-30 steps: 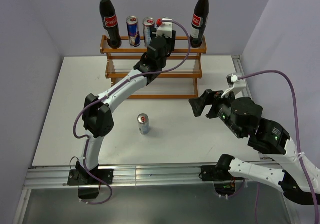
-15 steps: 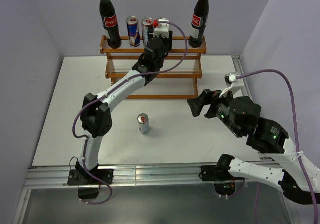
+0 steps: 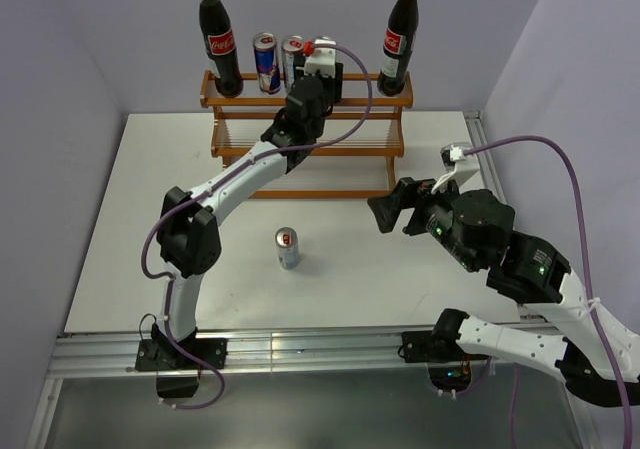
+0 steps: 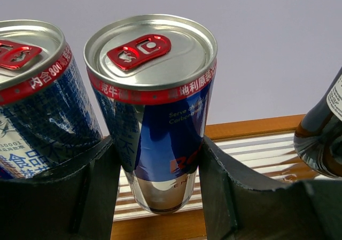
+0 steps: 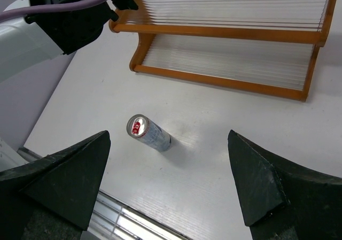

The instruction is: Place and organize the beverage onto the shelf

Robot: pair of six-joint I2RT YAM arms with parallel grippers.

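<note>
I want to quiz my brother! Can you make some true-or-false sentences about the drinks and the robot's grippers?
1. The left bottle and right bottle stand on the shelf. True.
2. All four cans sit on the shelf. False: a lone can stands on the table.
3. The left gripper has a can between its fingers. True.
4. The right gripper holds a can. False: it is open and empty, above the table.
</note>
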